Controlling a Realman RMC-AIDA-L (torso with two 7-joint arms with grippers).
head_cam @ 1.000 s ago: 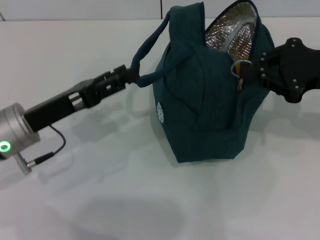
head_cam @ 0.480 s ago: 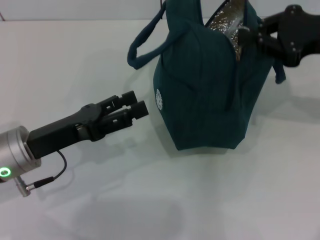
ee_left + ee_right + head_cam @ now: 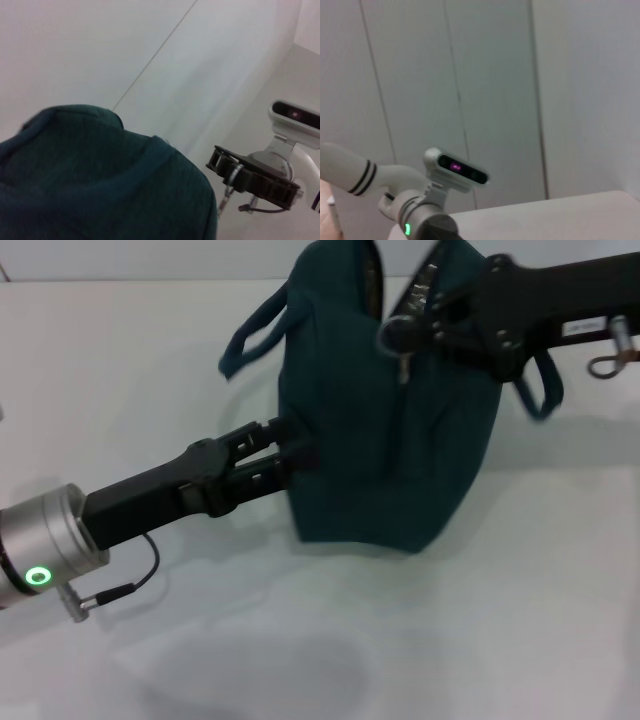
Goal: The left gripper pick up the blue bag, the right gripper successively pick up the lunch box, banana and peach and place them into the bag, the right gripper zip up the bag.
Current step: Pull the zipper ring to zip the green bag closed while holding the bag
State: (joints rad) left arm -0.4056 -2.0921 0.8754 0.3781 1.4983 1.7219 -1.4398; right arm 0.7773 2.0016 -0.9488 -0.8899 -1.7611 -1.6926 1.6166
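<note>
**Two grippers working a blue bag's zipper**

Head view: the right gripper (image 3: 440,320) is pinching the zipper ring at the top of the blue bag (image 3: 385,430). The left gripper (image 3: 290,445), fingers spread apart, is touching the bag's side just ahead of it.

Left wrist view: the bag's fabric (image 3: 100,180) is filling the foreground.

Right wrist view: neither bag nor fingers are showing.

Risk: unbraced, the bag may tip as the zipper drags.

Teal blue bag (image 3: 100,185) fills the foreground — right hand (image 3: 235,172) beyond.

Bare table (image 3: 480,640) lies open before the blue bag (image 3: 380,460).
</note>
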